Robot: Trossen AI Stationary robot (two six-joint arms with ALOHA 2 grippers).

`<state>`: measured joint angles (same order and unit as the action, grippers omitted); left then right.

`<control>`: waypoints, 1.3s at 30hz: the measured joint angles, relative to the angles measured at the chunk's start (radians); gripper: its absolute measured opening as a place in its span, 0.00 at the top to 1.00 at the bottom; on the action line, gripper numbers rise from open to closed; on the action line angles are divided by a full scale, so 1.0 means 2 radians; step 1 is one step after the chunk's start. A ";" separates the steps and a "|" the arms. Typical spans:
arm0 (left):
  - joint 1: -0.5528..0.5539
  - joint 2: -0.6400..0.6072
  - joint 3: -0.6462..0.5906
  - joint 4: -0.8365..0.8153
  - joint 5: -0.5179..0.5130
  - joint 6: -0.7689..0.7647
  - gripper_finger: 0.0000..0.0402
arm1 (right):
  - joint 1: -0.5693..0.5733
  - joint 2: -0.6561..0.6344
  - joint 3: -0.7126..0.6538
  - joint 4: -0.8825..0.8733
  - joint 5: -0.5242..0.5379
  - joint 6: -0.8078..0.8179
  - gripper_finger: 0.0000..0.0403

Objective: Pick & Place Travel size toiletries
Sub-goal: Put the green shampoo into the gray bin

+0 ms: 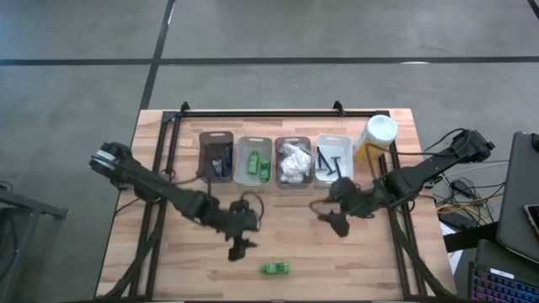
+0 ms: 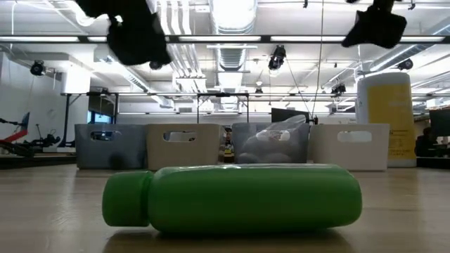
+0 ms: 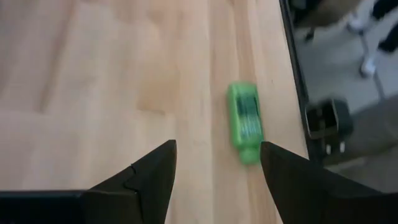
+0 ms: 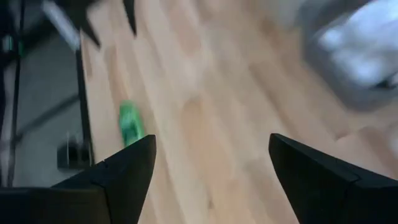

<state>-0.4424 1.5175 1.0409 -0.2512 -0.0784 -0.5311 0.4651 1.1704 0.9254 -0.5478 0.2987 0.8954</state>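
You are working on a light wooden table (image 1: 185,269) made of butcher-block planks, framed by a black metal rig, standing on a grey concrete floor (image 1: 76,50) crossed by dark seams. One green bottle (image 1: 274,268) lies on its side alone on the bare wood near the front edge, well apart from everything else; in the low view it fills the foreground, cap to the left.

Along the back of the table you have a row of four small bins side by side: a dark bin (image 1: 216,158) with dark items, a clear bin (image 1: 253,161) holding more green bottles, a bin with white crinkly packets (image 1: 294,163), and a white bin (image 1: 333,158) with thin black sticks. Just beside that last bin stands a tall yellow cylinder (image 1: 376,140) with a white cap.

Your left gripper (image 1: 237,250) hangs above the wood just behind and to the left of the lone bottle, its fingers spread wide and holding nothing; the left wrist view shows the bottle ahead of the two open fingertips. Your right gripper (image 1: 338,226) hovers in front of the white bin, fingers also wide apart and empty.

Beyond the table, the low view shows a large workshop with rows of ceiling strip lights (image 2: 232,39), ducting and hanging cables. At the right edge of the high view you can see a laptop keyboard (image 1: 505,284) and a tangle of cables (image 1: 459,206).
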 joint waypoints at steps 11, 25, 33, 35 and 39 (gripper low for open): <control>-0.033 0.026 0.000 -0.011 -0.004 -0.195 0.41 | 0.009 0.144 0.012 0.089 -0.122 -0.068 0.30; -0.047 -0.040 0.000 -0.088 -0.044 -0.092 0.41 | 0.018 0.244 0.092 0.115 -0.120 -0.009 0.36; -0.038 -0.114 -0.017 -0.099 -0.098 0.008 0.41 | 0.019 0.279 0.146 0.117 -0.120 0.138 0.38; -0.035 -0.134 -0.018 -0.098 -0.099 0.030 0.41 | 0.019 0.285 0.155 0.115 -0.121 0.160 0.38; -0.031 -0.173 -0.027 -0.101 -0.107 0.054 0.41 | 0.019 0.298 0.164 0.094 -0.124 0.204 0.36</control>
<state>-0.5035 1.1710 0.9862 -0.4523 -0.2929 -0.4221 0.5041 1.7671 1.2535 -0.3603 0.0509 1.3032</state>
